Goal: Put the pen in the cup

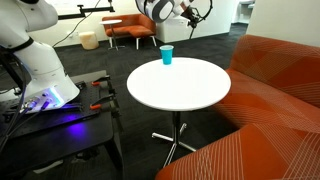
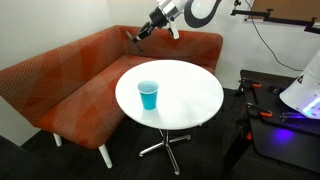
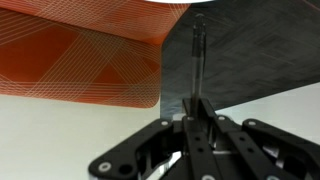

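The small blue cup stands upright on the round white table, near its edge. My gripper hangs high in the air, up and away from the cup, over the table's edge by the sofa. It is shut on the thin dark pen, which sits crosswise in the fingertips. The pen points down toward the table. The cup lies outside the wrist view.
An orange patterned sofa curves around the table. A black bench with the robot base and tools stands beside it. An orange armchair sits in the background, over dark carpet.
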Robot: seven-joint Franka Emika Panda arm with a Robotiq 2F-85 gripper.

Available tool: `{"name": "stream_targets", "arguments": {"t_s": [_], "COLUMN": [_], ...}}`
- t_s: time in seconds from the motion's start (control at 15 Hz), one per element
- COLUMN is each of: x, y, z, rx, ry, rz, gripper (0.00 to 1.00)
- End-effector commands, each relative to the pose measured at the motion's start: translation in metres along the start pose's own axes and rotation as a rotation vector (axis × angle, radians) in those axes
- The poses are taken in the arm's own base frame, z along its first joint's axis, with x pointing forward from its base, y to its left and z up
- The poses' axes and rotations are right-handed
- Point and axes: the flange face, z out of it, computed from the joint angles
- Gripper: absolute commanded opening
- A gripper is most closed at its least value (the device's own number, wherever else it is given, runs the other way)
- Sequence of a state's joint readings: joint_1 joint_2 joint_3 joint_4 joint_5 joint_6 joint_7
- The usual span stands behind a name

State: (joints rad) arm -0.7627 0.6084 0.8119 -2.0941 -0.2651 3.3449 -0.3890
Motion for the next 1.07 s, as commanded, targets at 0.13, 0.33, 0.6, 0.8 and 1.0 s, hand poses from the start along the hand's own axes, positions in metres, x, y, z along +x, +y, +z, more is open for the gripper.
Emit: {"name": "stream_targets", "arguments": {"t_s": [0.13, 0.33, 0.6, 0.8, 1.0], "x": [0.007, 0.006, 0.006, 0.007, 0.008], "y": [-0.010, -0.015, -0.026, -0.031, -0.028], "z": [-0.014, -0.014, -0.011, -0.017, -0.025], "rx": [-0.038, -0.027, 0.017, 0.018, -0.028], "ry": [-0.155, -0.273, -0.410, -0.509, -0.615], "rz": [0.016, 0.039, 0.058, 0.102, 0.200], "gripper": [0.03, 0.03, 0.03, 0.03, 0.03]}}
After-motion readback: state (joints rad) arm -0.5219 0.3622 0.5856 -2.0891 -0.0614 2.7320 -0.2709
